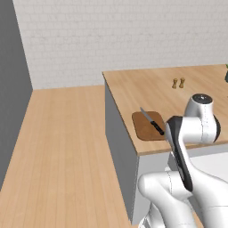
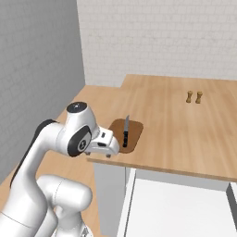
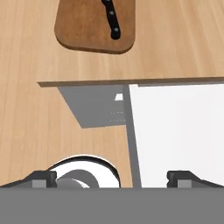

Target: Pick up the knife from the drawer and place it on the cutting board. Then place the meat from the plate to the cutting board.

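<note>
The knife (image 1: 152, 122) (image 2: 125, 131) (image 3: 111, 18), black-handled with a thin grey blade, lies on the dark-brown cutting board (image 1: 143, 129) (image 2: 134, 130) (image 3: 83, 26) at the counter's front left corner. My gripper (image 2: 111, 154) (image 3: 113, 177) hangs open and empty just in front of the counter edge, on the near side of the board and apart from it. Below that edge is the white drawer (image 2: 180, 208) (image 3: 175, 131); how far out it stands I cannot tell. The meat and the plate are out of view.
Two small brown shakers (image 1: 178, 83) (image 2: 194, 96) stand further back on the tan countertop (image 1: 147, 89) (image 2: 185, 134). A grey wall (image 2: 37, 69) and wooden floor (image 1: 58, 147) lie left of the cabinet. Something green (image 1: 226, 73) shows at the counter's far right edge.
</note>
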